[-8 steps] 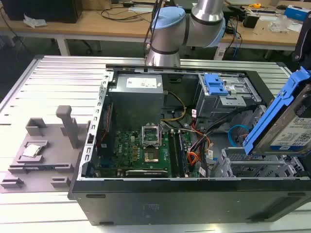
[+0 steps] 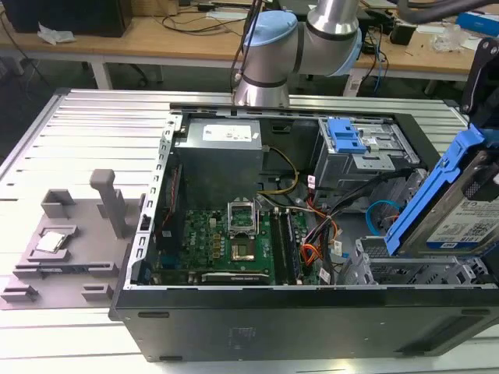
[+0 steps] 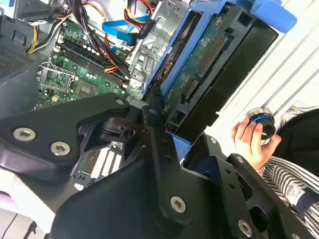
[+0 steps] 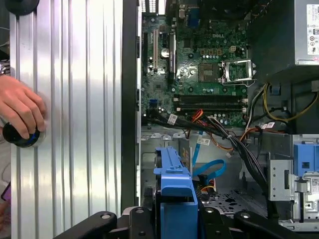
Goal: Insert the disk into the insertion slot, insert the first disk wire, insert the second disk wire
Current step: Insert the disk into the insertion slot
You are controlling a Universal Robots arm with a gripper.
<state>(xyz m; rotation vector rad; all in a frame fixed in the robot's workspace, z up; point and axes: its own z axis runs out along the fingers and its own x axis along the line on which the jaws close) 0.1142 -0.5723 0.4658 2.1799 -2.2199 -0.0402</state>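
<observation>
The disk (image 2: 466,212), framed in its blue carrier, was held clenched in the gripper (image 4: 174,220) and tilted steeply, its lower edge just above the insertion slot (image 2: 413,269) at the exterior view's right end of the computer case (image 2: 234,335). The drive was judged not yet seated. The first disk wire (image 2: 310,251) and the second disk wire (image 2: 378,215) were seen lying loose inside the case, the blue loop just beside the bay's mouth.

For a clean entry, it was judged that the tilt should be levelled to the bay's floor and the carrier's sides squared to the perforated walls before any pressing was done. The sheet-metal lips of the bay and the upper drive cage (image 2: 347,136) were noted as the near edges, and the blue loop as something that could be pinched. Open room was found above the case. A person's hand (image 4: 20,115) was rested on a round knob (image 4: 20,137) on the ribbed table (image 4: 75,74), apart from the case
</observation>
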